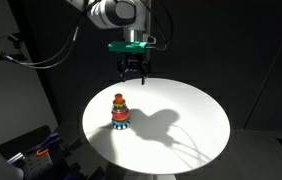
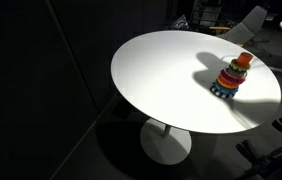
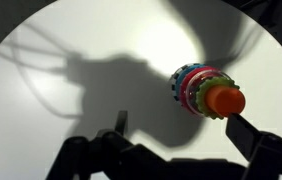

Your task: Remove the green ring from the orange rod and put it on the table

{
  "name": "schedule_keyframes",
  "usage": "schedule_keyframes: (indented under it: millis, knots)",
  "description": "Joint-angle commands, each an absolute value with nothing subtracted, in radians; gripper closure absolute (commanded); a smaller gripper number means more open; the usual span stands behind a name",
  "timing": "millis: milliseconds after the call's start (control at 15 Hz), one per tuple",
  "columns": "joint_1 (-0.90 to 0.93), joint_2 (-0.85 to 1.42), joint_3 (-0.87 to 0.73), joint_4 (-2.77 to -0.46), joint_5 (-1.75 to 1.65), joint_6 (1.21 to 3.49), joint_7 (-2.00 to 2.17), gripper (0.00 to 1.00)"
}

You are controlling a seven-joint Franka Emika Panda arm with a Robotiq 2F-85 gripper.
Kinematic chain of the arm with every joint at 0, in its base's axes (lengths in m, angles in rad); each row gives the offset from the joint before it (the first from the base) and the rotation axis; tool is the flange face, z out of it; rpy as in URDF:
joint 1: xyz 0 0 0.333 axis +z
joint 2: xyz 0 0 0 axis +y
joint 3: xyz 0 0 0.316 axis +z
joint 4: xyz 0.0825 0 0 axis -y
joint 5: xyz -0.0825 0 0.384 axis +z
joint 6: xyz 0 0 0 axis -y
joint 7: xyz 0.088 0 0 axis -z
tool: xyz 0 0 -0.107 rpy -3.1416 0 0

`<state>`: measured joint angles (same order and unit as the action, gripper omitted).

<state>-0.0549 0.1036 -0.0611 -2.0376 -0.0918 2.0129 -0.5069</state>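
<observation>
The ring-stacking toy stands upright on the round white table (image 1: 181,125). In the wrist view the orange rod (image 3: 224,101) points at the camera, with the pale green ring (image 3: 198,91) just below its tip, above the red and blue rings. The toy also shows in both exterior views (image 1: 120,111) (image 2: 231,76). My gripper (image 1: 132,70) hangs open and empty well above the table, above and beside the toy. In the wrist view its two dark fingers (image 3: 181,128) are spread, and the right finger lies next to the rod's tip.
The table (image 2: 171,80) stands on a single white pedestal (image 2: 166,140) in a dark room. Equipment and cables lie at the lower left past the table edge (image 1: 31,150). A grey chair stands beyond the table (image 2: 246,20).
</observation>
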Motion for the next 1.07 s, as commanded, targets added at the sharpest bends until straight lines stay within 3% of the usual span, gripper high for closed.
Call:
schedule_keyframes:
  millis: [0, 1000]
  knots:
    - [-0.055, 0.108, -0.039, -2.04, -0.083, 2.031, -0.509, 0.0]
    - [0.006, 0.181, 0.031, -2.093, -0.106, 2.165, -0.357, 0.0]
